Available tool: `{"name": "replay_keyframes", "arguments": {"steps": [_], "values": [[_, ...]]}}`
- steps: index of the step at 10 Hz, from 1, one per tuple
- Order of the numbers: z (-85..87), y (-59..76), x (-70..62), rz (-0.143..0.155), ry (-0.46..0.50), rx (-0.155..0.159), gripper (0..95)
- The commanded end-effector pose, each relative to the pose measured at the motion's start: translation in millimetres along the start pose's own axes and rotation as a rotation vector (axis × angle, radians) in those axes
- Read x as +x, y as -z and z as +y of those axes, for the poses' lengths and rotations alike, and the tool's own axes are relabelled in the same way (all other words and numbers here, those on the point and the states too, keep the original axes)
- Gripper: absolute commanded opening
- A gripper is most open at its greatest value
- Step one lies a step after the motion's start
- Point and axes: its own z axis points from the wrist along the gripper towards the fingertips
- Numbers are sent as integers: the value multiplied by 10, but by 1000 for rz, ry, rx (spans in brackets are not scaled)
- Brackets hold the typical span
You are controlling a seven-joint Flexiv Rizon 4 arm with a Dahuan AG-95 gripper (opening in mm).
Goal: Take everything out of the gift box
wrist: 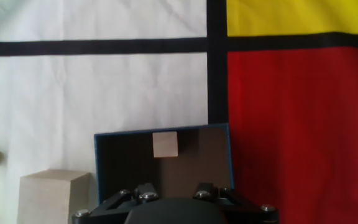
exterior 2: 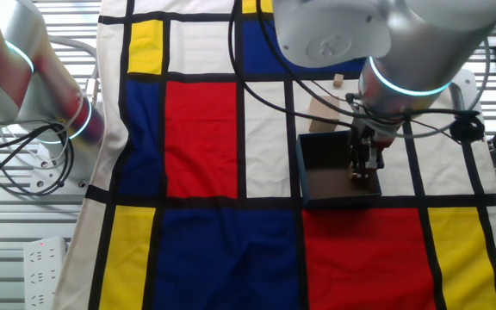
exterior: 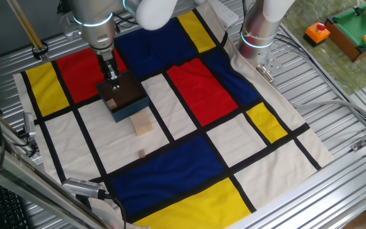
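One block remains inside the gift box (wrist: 163, 165), a small tan-brown block (wrist: 165, 144) resting on the dark floor against the far wall in the hand view, and we judge it light, rigid and dry, so it should lift without crushing or slipping if we pinch two opposite flat sides. Our gripper (exterior: 114, 84) hangs right over the box, low near its rim, and only the base of the jaws shows at the bottom edge of the hand view, so we cannot tell how wide they stand; they do not appear to hold anything. We judge the walls to be the awkward part: the block sits close to one of them, leaving little room for a finger on that side, so taking it across the faces that run away from the wall looks safer. The box itself seems thin and light and might shift on the surface if nudged. Just beside it, outside, the pale beige cube (exterior: 143, 123) lies on a white panel of the patterned cloth (exterior: 234, 133), already out. Farther on, a tiny tan piece (exterior: 142, 153) lies alone on the cloth, well apart from the box.
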Motion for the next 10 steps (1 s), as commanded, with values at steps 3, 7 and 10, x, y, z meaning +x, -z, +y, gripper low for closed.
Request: {"name": "replay_keyframes", "arguments": {"steps": [3,7,10], "values": [[66,174,-75,-157,-75,-69,380],[54,44,-211,-280,-150,-41,380],[22,247,-230,-236,-185,-65,380]]}}
